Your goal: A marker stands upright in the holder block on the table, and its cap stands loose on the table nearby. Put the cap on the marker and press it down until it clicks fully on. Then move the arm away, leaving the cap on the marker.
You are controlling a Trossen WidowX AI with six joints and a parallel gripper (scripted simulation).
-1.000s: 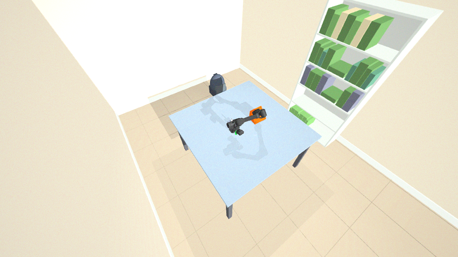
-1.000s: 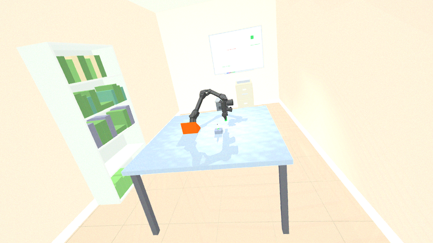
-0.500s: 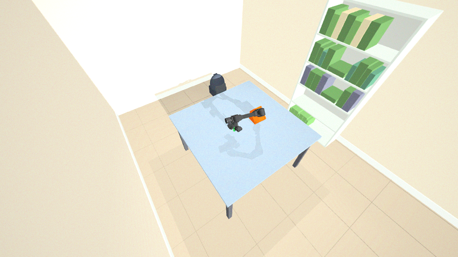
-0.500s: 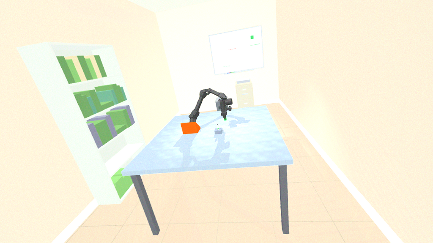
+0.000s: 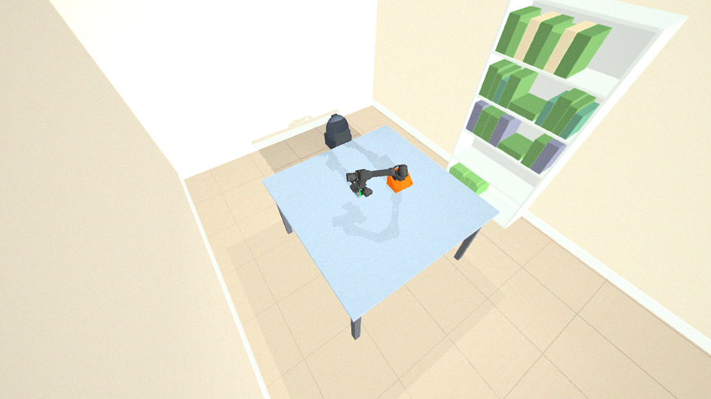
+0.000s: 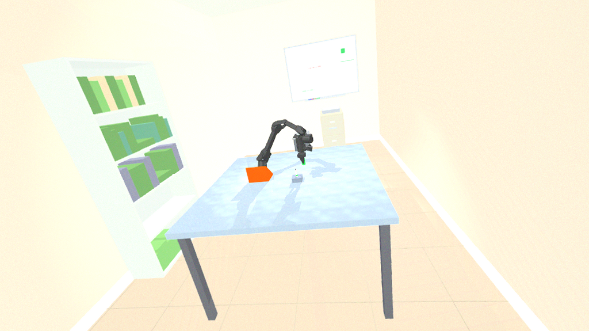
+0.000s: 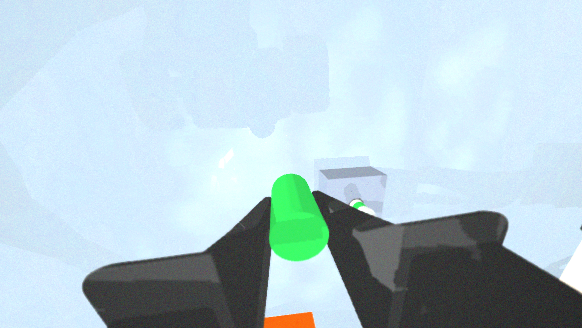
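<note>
My gripper [image 5: 359, 191] [image 6: 303, 161] [image 7: 292, 200] is shut on the bright green cap [image 5: 359, 193] [image 6: 303, 163] [image 7: 298, 215] and holds it above the table. In the wrist view the cap sits between both fingertips. The small grey holder block [image 6: 297, 179] [image 7: 370, 184] stands on the table, to the right of the cap in the wrist view and to its lower left in the exterior view. The white marker with a green band [image 6: 296, 175] [image 7: 358, 204] stands upright in the block. The right finger hides part of the marker in the wrist view. In the top view I cannot make out the marker.
The light blue table [image 5: 364, 277] [image 6: 291, 214] bears the arm's orange base [image 5: 399, 183] [image 6: 259, 174] [image 7: 291, 321]. A bookshelf [image 5: 596, 86] [image 6: 66, 135] stands at the wall beyond the table. Arm shadows fall across the table top.
</note>
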